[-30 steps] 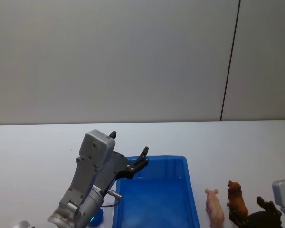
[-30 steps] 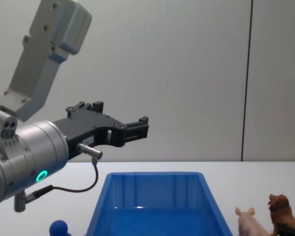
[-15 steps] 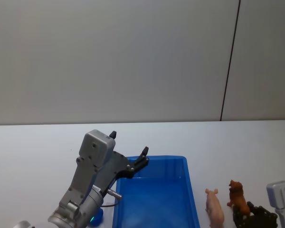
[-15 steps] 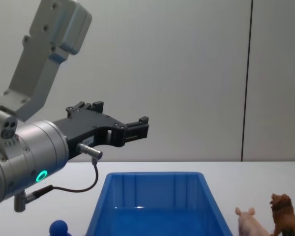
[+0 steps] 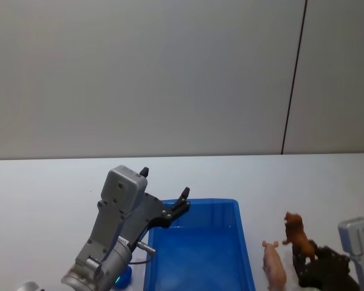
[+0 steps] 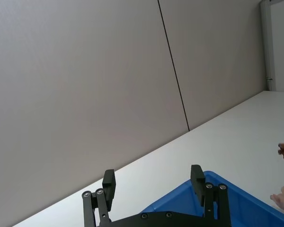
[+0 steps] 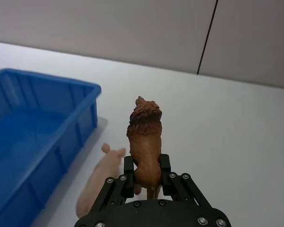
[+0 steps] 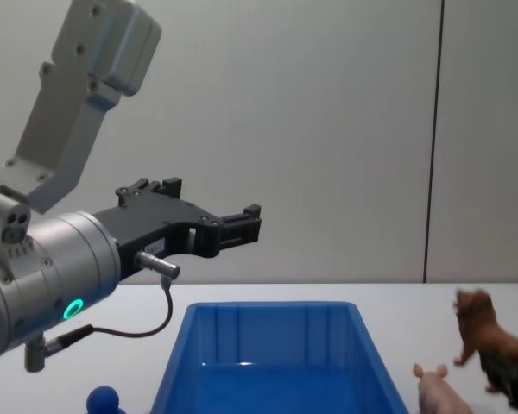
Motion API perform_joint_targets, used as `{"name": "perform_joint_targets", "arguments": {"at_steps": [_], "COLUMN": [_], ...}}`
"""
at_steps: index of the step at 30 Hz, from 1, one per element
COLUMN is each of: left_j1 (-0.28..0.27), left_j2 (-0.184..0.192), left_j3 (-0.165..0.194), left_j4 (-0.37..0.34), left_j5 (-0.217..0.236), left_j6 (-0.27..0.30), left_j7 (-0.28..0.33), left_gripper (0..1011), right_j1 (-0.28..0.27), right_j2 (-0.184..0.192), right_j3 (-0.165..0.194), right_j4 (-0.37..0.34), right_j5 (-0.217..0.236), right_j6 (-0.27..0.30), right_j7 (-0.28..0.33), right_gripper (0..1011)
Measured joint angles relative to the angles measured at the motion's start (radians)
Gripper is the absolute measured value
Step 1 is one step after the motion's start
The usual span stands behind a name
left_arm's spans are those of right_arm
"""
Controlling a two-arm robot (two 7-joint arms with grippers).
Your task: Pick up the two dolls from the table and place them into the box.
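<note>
The right gripper (image 7: 146, 165), closed on the lion (image 7: 144, 127), has the box (image 7: 85, 124) to its left, past the pig (image 7: 102, 182); the left gripper (image 6: 153, 176) hangs open above the box.

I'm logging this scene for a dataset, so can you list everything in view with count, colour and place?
bright blue rectangular plastic bin: one, blue, on the table at centre, nothing inside.
pale pink pig figurine: one, pink, on the table just right of the bin.
brown maned lion figurine: one, brown, right of the pig, gripped by the right hand.
small blue round-topped object: one, blue, on the table left of the bin.
flat white tabletop: one, white, under everything.
grey wall: one, grey with a dark vertical seam, behind the table.
left hand: one, black, open, raised near the bin's far left corner.
right hand: one, black, shut on the lion.
</note>
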Motion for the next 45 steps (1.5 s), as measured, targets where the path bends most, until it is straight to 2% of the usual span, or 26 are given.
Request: {"name": "perform_joint_targets", "arguments": {"at_steps": [6, 17, 25, 31, 35, 36, 37, 39, 42, 45], "left_j1": [0.0, 0.0, 0.0, 0.0, 0.0, 0.0, 0.0, 0.0, 0.0, 0.0], "left_j2": [0.0, 0.0, 0.0, 0.0, 0.0, 0.0, 0.0, 0.0, 0.0, 0.0], "left_j3": [0.0, 0.0, 0.0, 0.0, 0.0, 0.0, 0.0, 0.0, 0.0, 0.0], "left_j4": [0.0, 0.0, 0.0, 0.0, 0.0, 0.0, 0.0, 0.0, 0.0, 0.0], "left_j5": [0.0, 0.0, 0.0, 0.0, 0.0, 0.0, 0.0, 0.0, 0.0, 0.0], "left_j6": [0.0, 0.0, 0.0, 0.0, 0.0, 0.0, 0.0, 0.0, 0.0, 0.0], "left_j7": [0.0, 0.0, 0.0, 0.0, 0.0, 0.0, 0.0, 0.0, 0.0, 0.0], "left_gripper": [1001, 1001, 1001, 1001, 1001, 1001, 1001, 1001, 1002, 1001], "right_j1": [0.009, 0.062, 0.125, 0.184, 0.218, 0.218, 0.228, 0.239, 0.246, 0.253], "right_j2": [-0.003, -0.032, -0.076, -0.119, -0.142, -0.142, -0.148, -0.155, -0.16, -0.164], "right_j3": [-0.003, -0.023, -0.048, -0.07, -0.081, -0.081, -0.084, -0.086, -0.088, -0.088], "right_j4": [-0.057, -0.082, -0.038, 0.032, 0.076, 0.076, 0.089, 0.103, 0.114, 0.124], "right_j5": [-0.022, -0.056, -0.081, -0.106, -0.122, -0.122, -0.127, -0.132, -0.135, -0.137], "right_j6": [-0.013, -0.011, 0.017, 0.042, 0.054, 0.054, 0.058, 0.061, 0.065, 0.069], "right_j7": [0.035, 0.141, 0.242, 0.306, 0.336, 0.336, 0.343, 0.347, 0.348, 0.344], "right_gripper": [299, 299, 299, 306, 428, 428, 488, 575, 628, 735]}}
